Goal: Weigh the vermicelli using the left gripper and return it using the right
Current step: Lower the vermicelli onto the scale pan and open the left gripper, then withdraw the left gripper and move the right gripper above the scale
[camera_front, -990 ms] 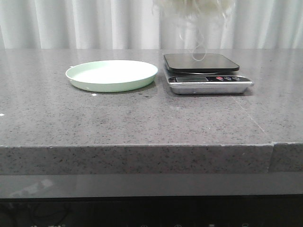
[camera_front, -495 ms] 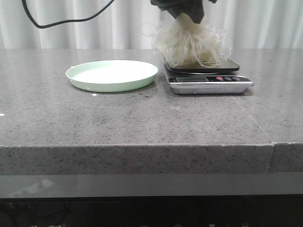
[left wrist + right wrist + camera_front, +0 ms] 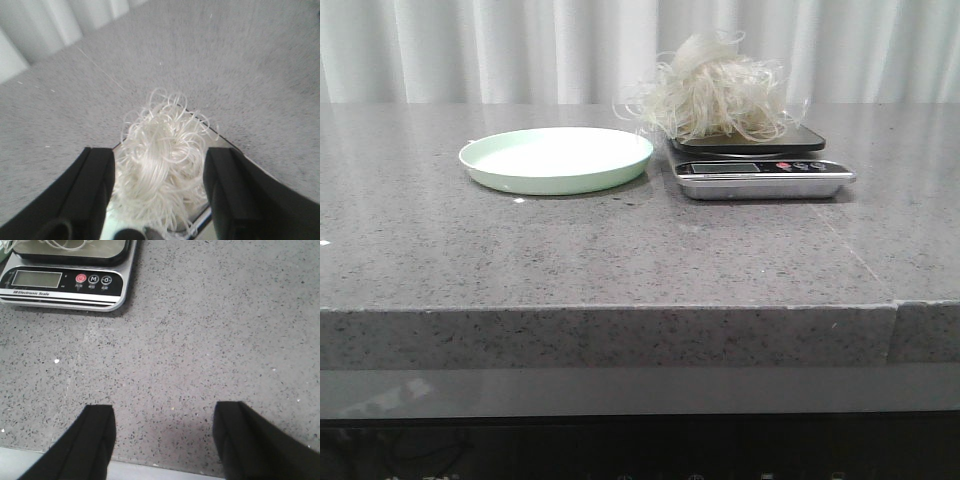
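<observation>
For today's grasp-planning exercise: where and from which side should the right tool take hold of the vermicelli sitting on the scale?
Grip the vermicelli at its raised central tuft, coming straight down from above. The mound is loose and fluffy and rests on the scale, so a side approach would likely push it off. The right tool is open.

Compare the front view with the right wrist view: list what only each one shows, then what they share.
Only the front view shows the green plate, bare, beside the scale, the whole vermicelli mound piled on the scale's platform, and the curtain behind.

Only the right wrist view shows the right gripper, its two fingers spread wide over bare counter with nothing between them, and the scale's buttons up close; its display digits are unreadable.

Both show the scale on the grey counter, with strands on its dark platform, though the wrist view catches only a few.
</observation>
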